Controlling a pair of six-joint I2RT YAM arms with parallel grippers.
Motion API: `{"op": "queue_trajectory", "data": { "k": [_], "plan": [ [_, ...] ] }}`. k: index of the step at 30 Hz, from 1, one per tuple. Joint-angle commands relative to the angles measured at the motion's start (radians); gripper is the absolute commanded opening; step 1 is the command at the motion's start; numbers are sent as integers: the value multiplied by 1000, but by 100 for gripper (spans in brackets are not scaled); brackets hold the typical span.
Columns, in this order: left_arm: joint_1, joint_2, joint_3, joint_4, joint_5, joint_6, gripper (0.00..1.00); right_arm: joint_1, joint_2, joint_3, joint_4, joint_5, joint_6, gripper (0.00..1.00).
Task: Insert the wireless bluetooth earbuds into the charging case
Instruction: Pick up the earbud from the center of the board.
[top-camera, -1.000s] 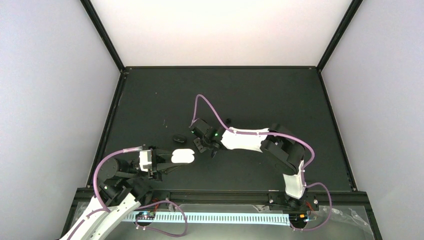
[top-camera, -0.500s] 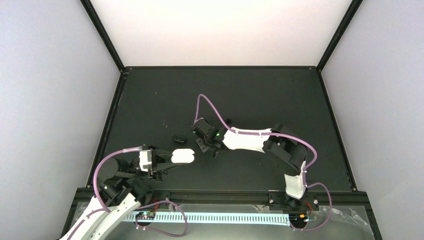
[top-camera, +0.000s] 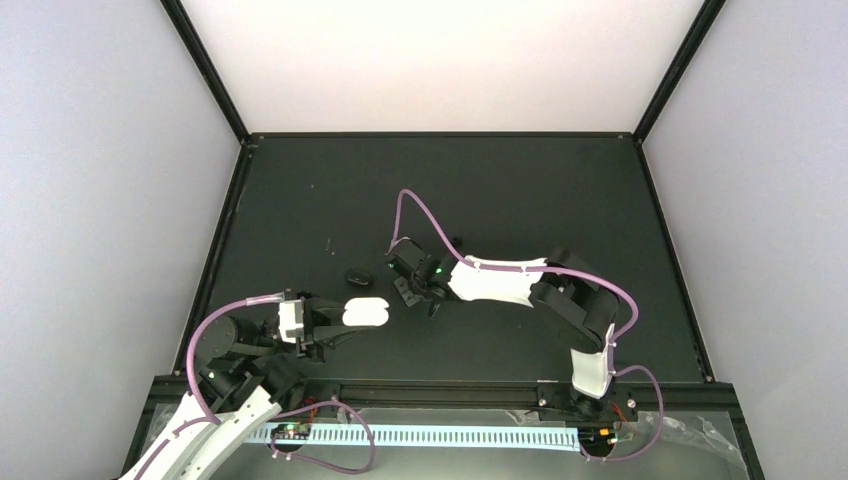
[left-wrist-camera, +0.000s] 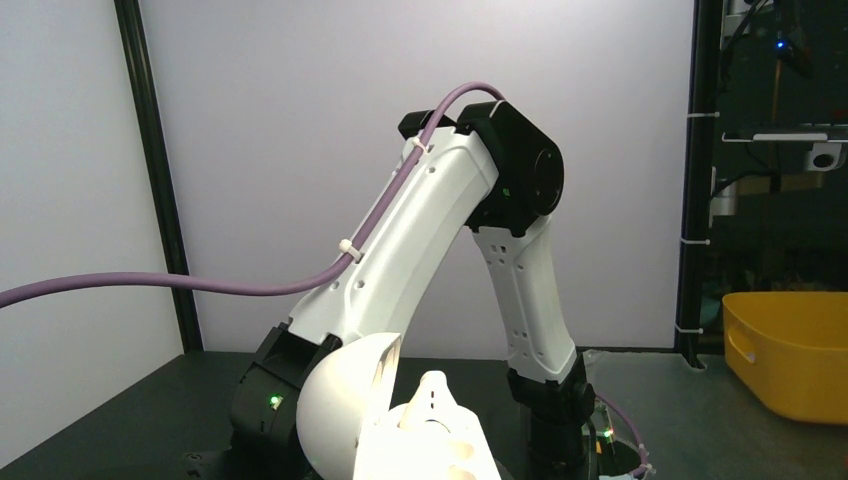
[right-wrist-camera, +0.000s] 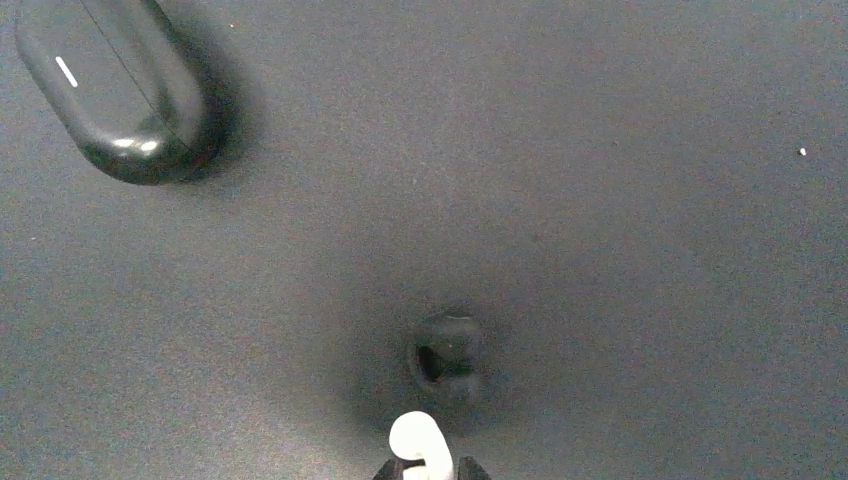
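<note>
— White plastic sits nearest the arm bases: the white case (top-camera: 365, 312), gripped at its left end by the left fingers (top-camera: 328, 337), closed on it at the near left of the table (top-camera: 520, 200). Is it open?
— Open. In the left wrist view its lid (left-wrist-camera: 345, 400) stands up beside the tray (left-wrist-camera: 440, 455). Something white pokes up out of the tray. I cannot tell if that is a bud already seated.
— And the right side?
— The right fingers (right-wrist-camera: 468, 468) are pinched narrow on a white earbud (right-wrist-camera: 418, 440), low over the table. From above they sit just right of the white case and a little farther back, near it but not touching.
— So which way does that bud have to go?
— Left and toward the bases, I'd judge. The case's long axis runs left to right in the overhead view, so the right arm would come in over its right end, and it must not knock the raised lid.
— What lies beyond the fingers?
— A black earbud (right-wrist-camera: 447, 355) lies loose on the table just past the tips. Farther off is the black case (right-wrist-camera: 115, 85), shut, just behind the white one.
— Any other buds?
— Another black one, farther back, just behind the right forearm.
</note>
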Motion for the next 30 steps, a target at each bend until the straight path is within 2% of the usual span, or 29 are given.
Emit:
{"op": "queue_trajectory", "data": {
  "k": [1,11,14,22,26,30],
  "plan": [
    [3,-4,8,-3,-7,8,2,-2,-21,-8,18,-8,9,13],
    [3,-1,8,1,-7,7,1,-2,-23,-5,22,-25,4,7],
    [4,-2,8,0,-8,8,1,-2,-25,-8,22,-30,6,1],
    [3,-2,8,-1,-7,7,1,-2,-53,-20,24,-25,21,1],
    [4,-9,9,-13,-11,10,1,-11,-155,-71,30,11,27,1],
    [3,-19,9,-18,-17,12,1,-46,-351,-165,9,3,36,1]
  ]
}}
